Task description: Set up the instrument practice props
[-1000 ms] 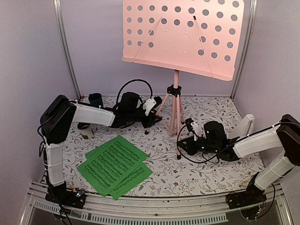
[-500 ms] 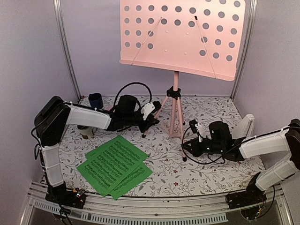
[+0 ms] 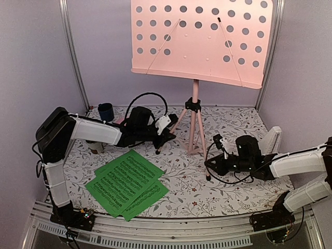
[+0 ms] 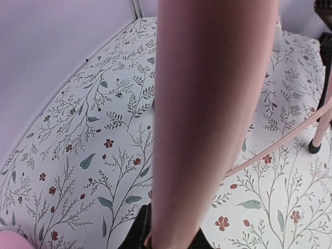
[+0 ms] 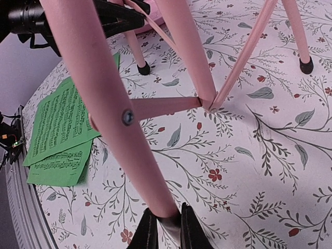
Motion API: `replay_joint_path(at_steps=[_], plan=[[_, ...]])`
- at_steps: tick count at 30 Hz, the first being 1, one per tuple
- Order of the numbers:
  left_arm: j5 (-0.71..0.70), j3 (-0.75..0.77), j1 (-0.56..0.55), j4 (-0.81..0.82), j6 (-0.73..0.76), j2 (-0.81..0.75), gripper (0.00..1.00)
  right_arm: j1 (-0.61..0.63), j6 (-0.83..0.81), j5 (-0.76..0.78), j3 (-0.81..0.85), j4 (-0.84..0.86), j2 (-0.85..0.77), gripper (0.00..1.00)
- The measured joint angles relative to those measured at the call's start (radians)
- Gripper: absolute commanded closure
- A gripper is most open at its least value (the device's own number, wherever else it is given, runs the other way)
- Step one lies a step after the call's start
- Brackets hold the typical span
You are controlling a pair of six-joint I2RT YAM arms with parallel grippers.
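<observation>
From above, one pink music stand (image 3: 194, 93) is at the rear middle of the bench (image 3: 238, 116), with its perforated desk (image 3: 199, 41) high in front of the back wall. Compared with one second before, the right hand (image 3: 211, 165) has moved toward the near right. The left hand (image 3: 165, 136) has moved a little toward the near edge, and the tripod (image 3: 193, 136) is spread wider. The left hand was less closed then; now it is clamped on a tripod leg. The green sheets (image 3: 127, 182) did not move; I count three overlapping pages at the near left. One white metronome (image 3: 273, 139) stands near the right edge, and one dark blue cup (image 3: 106, 110) is at the rear left corner.

In the left wrist view, the dark fingers (image 4: 139, 233) are closed on a thick pink leg (image 4: 207, 114). One other leg with a black foot (image 4: 315, 147) touches the bench at the right.

In the right wrist view, the right hand's fingers are pressed on both sides of another pink leg. Two more black feet rest farther away on the bench, so the stand has three legs in all.
</observation>
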Motion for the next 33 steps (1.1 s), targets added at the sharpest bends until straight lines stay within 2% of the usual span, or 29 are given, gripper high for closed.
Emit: replay_joint_path(at_steps=[3,14,33], plan=[[-0.001,-0.001,0.0,0.002,-0.024,-0.001,0.85,-0.002,-0.001,-0.004,0.013,-0.008,0.006,0.97],[-0.065,-0.01,-0.004,0.033,-0.098,-0.001,1.0,-0.02,-0.023,0.003,0.062,0.031,0.086,1.0],[-0.241,0.177,-0.008,0.058,-0.158,0.151,1.0,-0.205,-0.128,-0.014,0.214,0.055,0.262,1.0]])
